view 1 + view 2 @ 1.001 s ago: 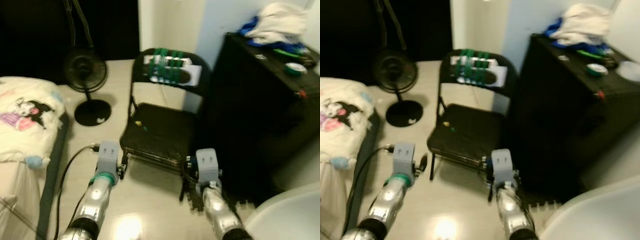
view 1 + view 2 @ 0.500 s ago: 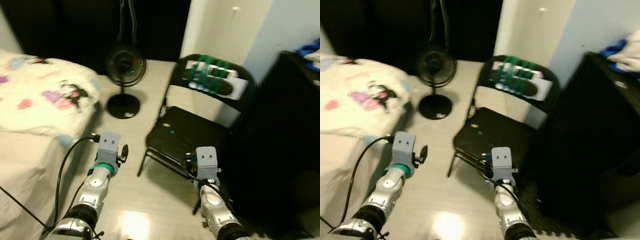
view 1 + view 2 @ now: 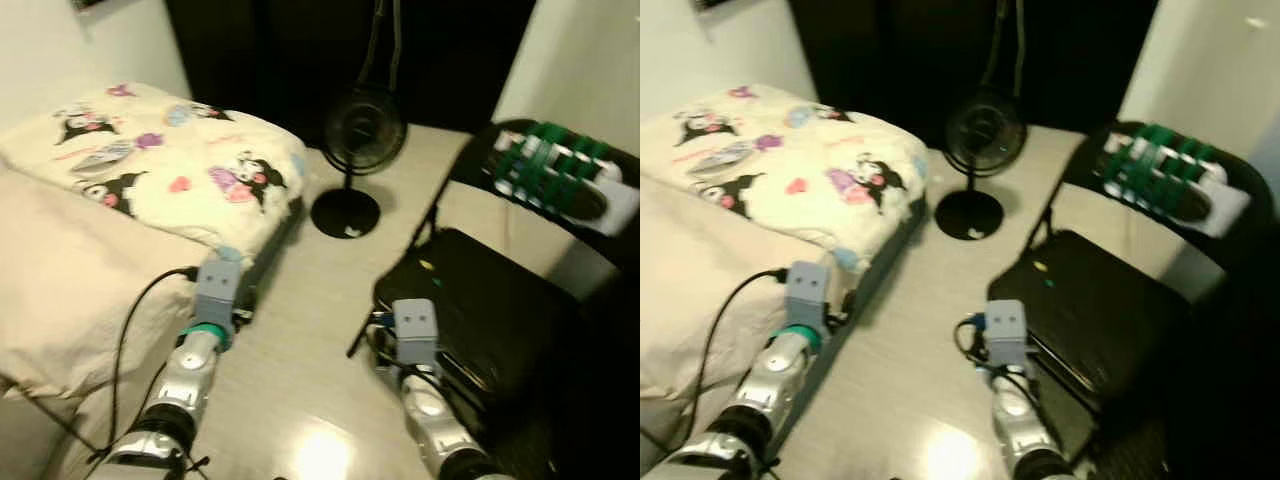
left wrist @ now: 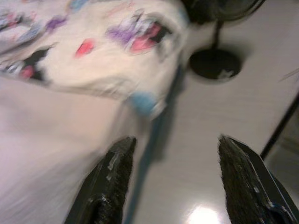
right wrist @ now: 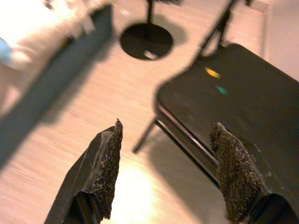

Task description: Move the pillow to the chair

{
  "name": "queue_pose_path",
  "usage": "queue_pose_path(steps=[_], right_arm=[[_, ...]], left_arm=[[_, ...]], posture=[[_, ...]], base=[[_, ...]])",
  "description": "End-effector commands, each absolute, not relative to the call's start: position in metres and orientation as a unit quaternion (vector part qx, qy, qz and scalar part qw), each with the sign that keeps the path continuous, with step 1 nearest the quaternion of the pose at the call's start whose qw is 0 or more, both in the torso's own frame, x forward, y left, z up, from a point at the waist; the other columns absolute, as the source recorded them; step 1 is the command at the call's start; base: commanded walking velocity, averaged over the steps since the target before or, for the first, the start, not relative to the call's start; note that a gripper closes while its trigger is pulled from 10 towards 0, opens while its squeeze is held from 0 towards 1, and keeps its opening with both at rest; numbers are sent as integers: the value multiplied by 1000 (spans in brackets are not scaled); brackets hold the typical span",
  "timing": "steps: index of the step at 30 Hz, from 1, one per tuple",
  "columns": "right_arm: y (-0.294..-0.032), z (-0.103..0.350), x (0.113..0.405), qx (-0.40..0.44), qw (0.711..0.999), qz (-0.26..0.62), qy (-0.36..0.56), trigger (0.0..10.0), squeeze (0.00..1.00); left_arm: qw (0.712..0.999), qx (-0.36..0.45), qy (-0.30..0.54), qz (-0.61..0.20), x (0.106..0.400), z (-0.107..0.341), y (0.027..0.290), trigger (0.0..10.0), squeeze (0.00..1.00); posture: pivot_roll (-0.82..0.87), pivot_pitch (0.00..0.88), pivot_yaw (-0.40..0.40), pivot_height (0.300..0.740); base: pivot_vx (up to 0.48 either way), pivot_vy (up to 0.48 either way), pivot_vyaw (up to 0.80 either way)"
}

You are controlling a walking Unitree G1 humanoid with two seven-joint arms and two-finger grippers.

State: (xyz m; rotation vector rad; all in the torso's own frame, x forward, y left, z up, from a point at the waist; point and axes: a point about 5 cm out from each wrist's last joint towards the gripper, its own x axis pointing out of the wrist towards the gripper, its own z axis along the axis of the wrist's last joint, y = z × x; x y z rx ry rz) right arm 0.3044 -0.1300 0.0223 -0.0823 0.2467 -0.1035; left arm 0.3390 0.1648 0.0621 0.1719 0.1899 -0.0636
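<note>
1. The pillow [image 3: 170, 165], cream with cartoon prints, is seen lying on the bed [image 3: 60, 290] at the robot's left, its corner near the bed's edge.
2. The chair [image 3: 500, 310], a black folding one, is placed at the right, its seat bare apart from two small coloured specks; green bands [image 3: 550, 165] are wound round its backrest.
3. A black standing fan [image 3: 362, 130] is set on the floor [image 3: 300, 330] between bed and chair.
4. The left claw [image 4: 175, 175] is held wide open and empty over the bed's edge, just short of the pillow's corner.
5. The right claw [image 5: 168, 175] is likewise spread wide with nothing in it, held above the floor by the chair seat's front edge.
</note>
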Motion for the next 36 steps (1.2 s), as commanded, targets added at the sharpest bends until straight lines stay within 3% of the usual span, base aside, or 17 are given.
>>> queue_pose_path(steps=[1,10,26,36], right_arm=[[-126,10,294,-35,987,-53,147,10000,0],[-127,5,288,-39,986,-55,154,10000,0],[-133,25,306,-52,992,-8,114,10000,0],[-131,29,312,-51,992,11,117,10000,0]], left_arm=[[990,80,115,-31,336,55,167,10000,0],[989,73,122,-38,336,53,162,10000,0],[995,28,89,-16,338,64,147,10000,0],[996,36,77,-11,340,70,142,10000,0]], posture=[[27,0,136,740],[10,0,138,740],[-14,0,-7,740],[-10,0,-30,740]], base=[[0,0,800],[0,0,800],[0,0,800],[0,0,800]])
